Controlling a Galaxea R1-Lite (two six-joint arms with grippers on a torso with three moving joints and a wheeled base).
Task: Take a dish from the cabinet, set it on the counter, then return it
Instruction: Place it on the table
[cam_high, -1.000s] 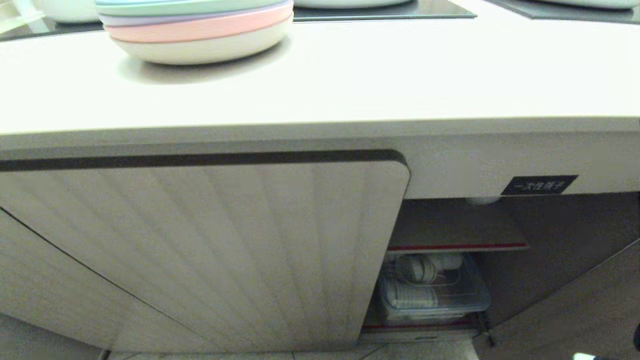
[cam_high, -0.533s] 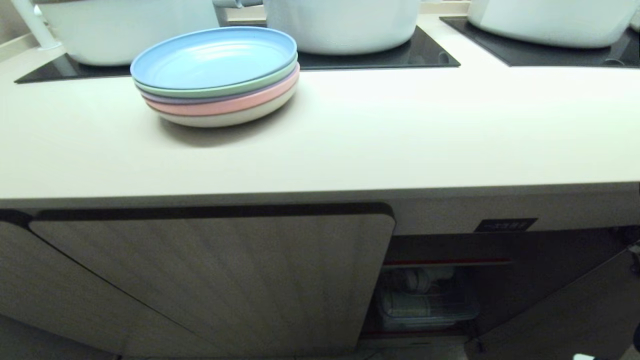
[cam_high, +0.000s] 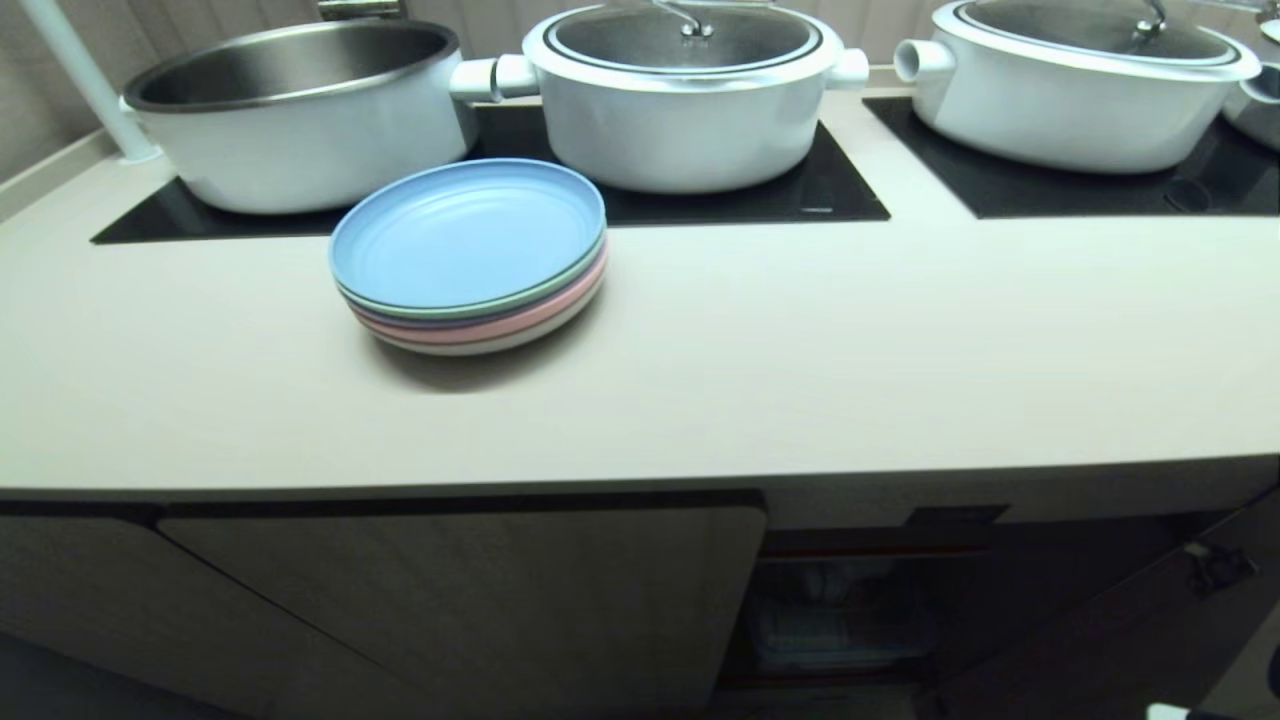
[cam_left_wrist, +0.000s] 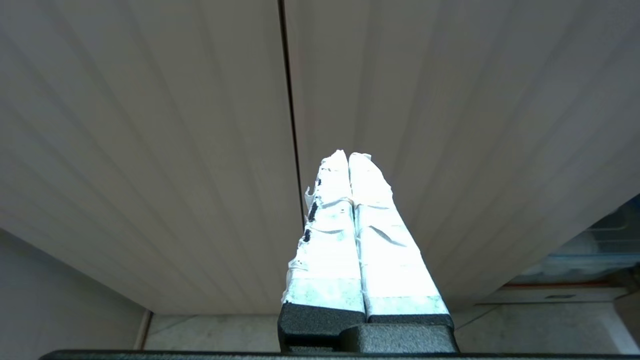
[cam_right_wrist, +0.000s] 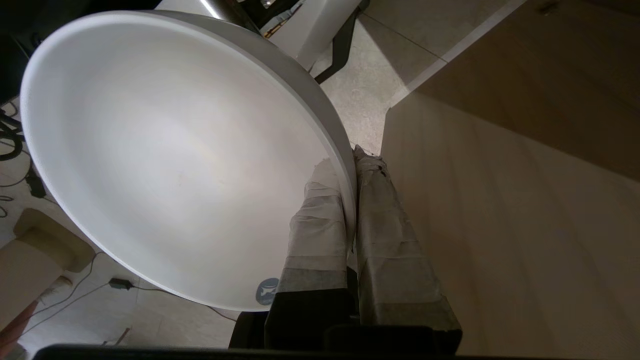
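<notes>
Dish out of the cabinet, not yet set down.
Right gripper (cam_right_wrist: 350, 165) fingers pinch the dish (cam_right_wrist: 170, 150) rim; left gripper (cam_left_wrist: 348, 159) fingers pressed together; tabletop (cam_high: 800, 350) awaits.

We find no words or numbers that we can read. A small dark label (cam_high: 955, 515) sits on the cabinet (cam_high: 470, 590) front just under the front edge of the worktop (cam_high: 800, 400), right of the door, but its characters are too dim for us to make out. Inside the dish (cam_right_wrist: 170, 160), close to its rim, we see a small round blue mark (cam_right_wrist: 268, 291) with a white figure, no lettering legible.
</notes>
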